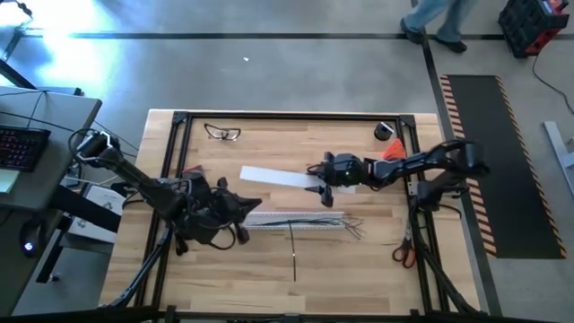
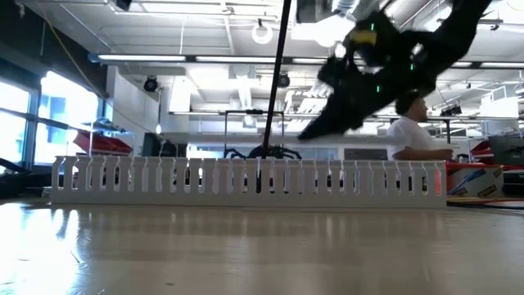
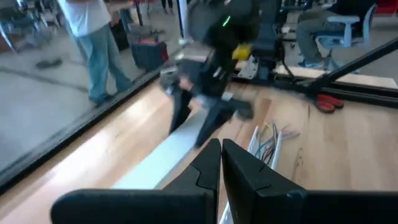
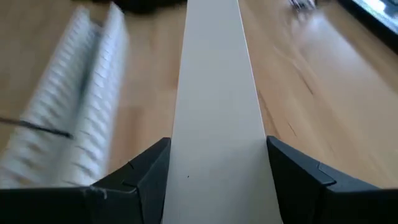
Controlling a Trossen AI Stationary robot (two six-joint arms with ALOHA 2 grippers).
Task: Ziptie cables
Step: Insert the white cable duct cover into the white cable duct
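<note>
The cables [image 1: 305, 220] lie along the white slotted channel [image 1: 296, 224]. Their ends fan out past its right end [image 1: 354, 230] and also show in the left wrist view [image 3: 268, 138]. The ziptie [image 1: 292, 253] stands upright at the channel's near wall. My right gripper [image 1: 321, 191] is closed on a flat white strip. Its fingers stand on either side of the strip [image 4: 217, 106], at its right end [image 1: 309, 183]. My left gripper [image 3: 221, 163] is shut with nothing in it, hovering by the channel's left end [image 1: 253, 208]. My right gripper straddles the flat white strip's end [image 4: 217, 174] with one finger along each long edge, the fingers lying along the strip. The fingers [image 4: 149, 171] touch its edges.
Clear safety glasses [image 1: 222, 133] lie near the far left corner. A small black round thing [image 1: 384, 131] and a red-orange item [image 1: 393, 149] sit far right. Scissors [image 1: 404, 252] lie at the right edge. A black frame [image 1: 179, 121] borders the table. A person stands beyond the table [image 2: 413, 135].
</note>
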